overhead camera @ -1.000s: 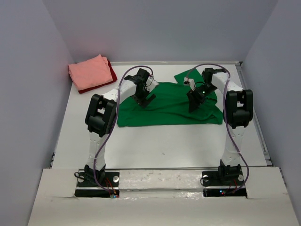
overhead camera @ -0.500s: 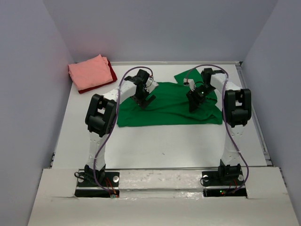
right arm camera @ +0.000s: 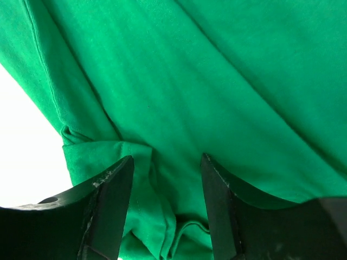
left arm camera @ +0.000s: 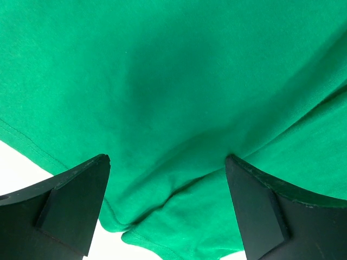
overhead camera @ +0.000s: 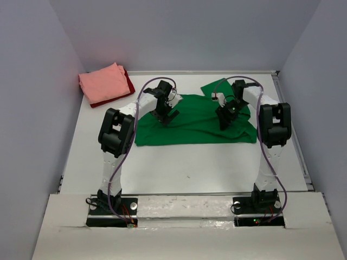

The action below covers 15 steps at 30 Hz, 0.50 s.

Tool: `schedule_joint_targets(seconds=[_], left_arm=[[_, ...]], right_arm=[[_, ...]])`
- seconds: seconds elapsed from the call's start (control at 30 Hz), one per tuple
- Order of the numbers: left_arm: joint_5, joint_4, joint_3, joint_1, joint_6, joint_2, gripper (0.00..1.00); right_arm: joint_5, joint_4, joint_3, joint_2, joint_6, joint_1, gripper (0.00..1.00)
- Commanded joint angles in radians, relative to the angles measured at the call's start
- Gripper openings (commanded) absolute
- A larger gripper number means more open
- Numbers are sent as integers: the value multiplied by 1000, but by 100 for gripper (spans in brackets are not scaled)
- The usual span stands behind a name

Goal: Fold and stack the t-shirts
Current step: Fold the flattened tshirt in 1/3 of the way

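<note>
Green tee [overhead camera: 195, 122] lies spread flat on the table [overhead camera: 184, 162], between my two arms. Pink tee [overhead camera: 103, 84] is folded and sits on the dark red tee [overhead camera: 130, 82], well off to the far left of the green one.

Left gripper [overhead camera: 166, 116] hangs over the green tee's left part, fingers spread wide, nothing in them. Its wrist view shows a soft ridge of cloth between the fingers and the hem just to the left.

Right gripper [overhead camera: 224, 120] is over the green tee's right part, jaws apart but narrower than the left. A bunched sleeve fold sits by its left finger. I see no cloth pinched.

Step in hand, as I read it: take hold on the right side alone to straighten the tee.

Notes to self:
- Go straight down onto the bunch so the pinch catches cloth, not table.
- Close the right jaws before lifting, or the tee stays bunched.
- Lift level and keep the left gripper still.
- Watch that right sleeve bunch; it may drag in an extra layer.
</note>
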Motion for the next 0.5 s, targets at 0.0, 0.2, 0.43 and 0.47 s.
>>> schedule_joint_targets(seconds=[0.0, 0.2, 0.43, 0.47], left_arm=[[6, -7, -6, -6, 10, -47, 99], [9, -7, -3, -6, 10, -49, 99], [11, -11, 1, -8, 12, -50, 99], [11, -12, 0, -6, 12, -49, 99]], right_arm=[[34, 27, -47, -73, -5, 5, 57], [41, 52, -98, -92, 3, 5, 52], [32, 58, -72, -84, 22, 5, 18], [28, 59, -66, -80, 25, 5, 3]])
